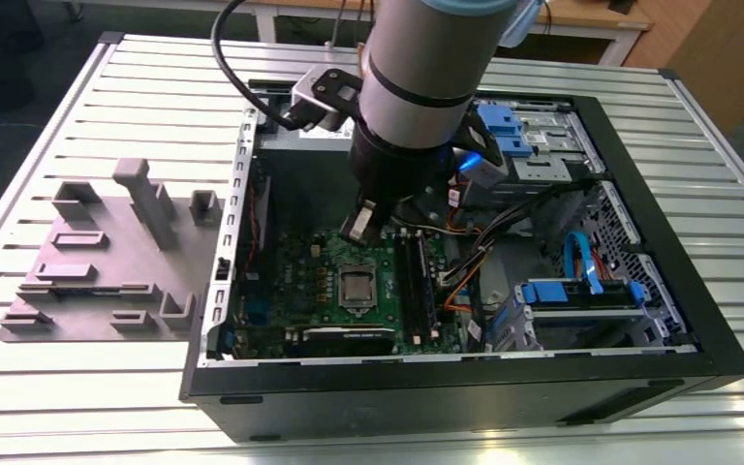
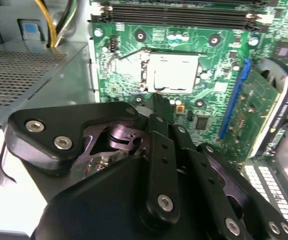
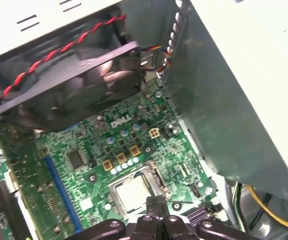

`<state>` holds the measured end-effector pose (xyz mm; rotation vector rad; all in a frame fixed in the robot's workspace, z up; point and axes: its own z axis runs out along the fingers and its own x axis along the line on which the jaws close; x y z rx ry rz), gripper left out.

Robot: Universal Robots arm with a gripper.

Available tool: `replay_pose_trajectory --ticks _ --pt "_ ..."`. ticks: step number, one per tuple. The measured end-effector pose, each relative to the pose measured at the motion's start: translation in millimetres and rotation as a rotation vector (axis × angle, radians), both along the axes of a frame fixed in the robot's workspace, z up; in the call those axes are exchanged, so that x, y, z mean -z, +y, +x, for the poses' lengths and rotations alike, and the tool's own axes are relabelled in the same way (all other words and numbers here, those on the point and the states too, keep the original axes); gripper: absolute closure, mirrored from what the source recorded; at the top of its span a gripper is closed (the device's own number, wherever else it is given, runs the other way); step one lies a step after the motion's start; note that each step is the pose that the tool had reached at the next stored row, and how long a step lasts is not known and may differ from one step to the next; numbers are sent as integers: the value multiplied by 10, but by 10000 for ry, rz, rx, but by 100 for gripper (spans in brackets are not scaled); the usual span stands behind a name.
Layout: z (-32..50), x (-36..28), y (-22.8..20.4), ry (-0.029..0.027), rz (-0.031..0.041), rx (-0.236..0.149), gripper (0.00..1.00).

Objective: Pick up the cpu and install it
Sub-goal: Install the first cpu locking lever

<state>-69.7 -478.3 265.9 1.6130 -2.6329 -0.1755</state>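
The cpu lies flat inside the metal socket frame on the green motherboard, its silvery-white top showing. It also appears as a pale square in the first wrist view and as a small grey square in the exterior view. My gripper hangs inside the open computer case, just above the board and beside the socket's edge. Its black fingertips come together at a point next to the frame. The gripper looks shut with nothing between its fingers.
A grey power-supply box stands close beside the gripper. A case fan with red-black wires sits past the socket, and long black memory slots run along the socket's other side. Blue drive cages and cables fill the case's right. A grey fixture block stands outside.
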Motion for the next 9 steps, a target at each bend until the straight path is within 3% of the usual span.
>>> replay_pose_trajectory --ticks 9 --pt "3 43 174 -2 1 0 90"
